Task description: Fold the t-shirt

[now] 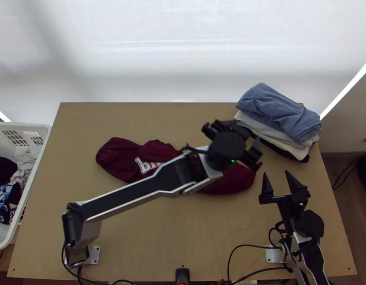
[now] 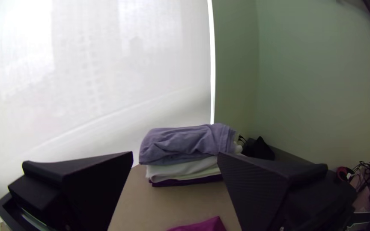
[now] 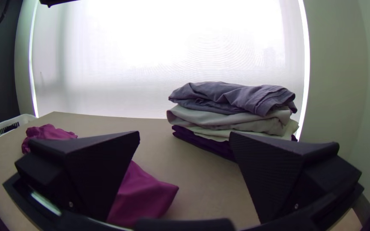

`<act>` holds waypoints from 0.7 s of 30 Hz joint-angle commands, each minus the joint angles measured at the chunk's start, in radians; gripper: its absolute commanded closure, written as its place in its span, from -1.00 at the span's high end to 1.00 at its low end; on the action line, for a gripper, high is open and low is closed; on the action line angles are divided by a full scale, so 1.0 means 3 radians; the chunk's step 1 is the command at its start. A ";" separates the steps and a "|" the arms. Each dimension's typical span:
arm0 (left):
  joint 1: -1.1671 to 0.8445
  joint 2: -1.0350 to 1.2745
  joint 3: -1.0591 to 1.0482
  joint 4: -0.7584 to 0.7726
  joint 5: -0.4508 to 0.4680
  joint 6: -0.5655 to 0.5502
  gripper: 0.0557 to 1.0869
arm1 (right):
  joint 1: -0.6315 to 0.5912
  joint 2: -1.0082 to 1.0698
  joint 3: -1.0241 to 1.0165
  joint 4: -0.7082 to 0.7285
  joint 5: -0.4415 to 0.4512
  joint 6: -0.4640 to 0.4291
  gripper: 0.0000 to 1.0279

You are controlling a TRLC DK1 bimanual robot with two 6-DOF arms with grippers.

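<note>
top view, maroon t-shirt (image 1: pixel 117 157) rumpled, partly hidden behind left arm (image 1: pixel 135 191)

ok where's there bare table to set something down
Bare table: the far strip between shirt and far edge, left of the stack; and the near stretch between shirt and near edge. Crowded: far right, under the stack, and mid-table, where the left arm hangs over the shirt.

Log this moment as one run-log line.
maroon t-shirt: bunched, not folded | left gripper: open, empty, facing clothes stack | right gripper: open, empty, beside t-shirt
</note>
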 commanded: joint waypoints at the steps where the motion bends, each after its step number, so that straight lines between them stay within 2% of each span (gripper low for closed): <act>1: 0.0299 -0.0310 0.0112 -0.0189 -0.0031 0.0089 0.92 | -0.0007 -0.0029 -0.0044 -0.0011 -0.0002 -0.0013 0.91; 7: 0.0994 -0.0714 0.0066 -0.0976 0.0030 0.0079 0.92 | -0.0007 -0.0029 -0.0044 -0.0011 -0.0002 -0.0013 0.91; 15: 0.2237 -0.1527 -0.0844 -0.1273 0.0751 0.0115 0.91 | -0.0007 -0.0029 -0.0044 -0.0011 -0.0002 -0.0013 0.91; 17: 0.2462 -0.1640 -0.1012 -0.1482 0.0848 0.0115 0.91 | -0.0007 -0.0029 -0.0044 -0.0011 -0.0002 -0.0013 0.91; 21: 0.2825 -0.1860 -0.1437 -0.1809 0.0859 0.0084 0.91 | -0.0007 -0.0029 -0.0044 -0.0011 -0.0002 -0.0018 0.91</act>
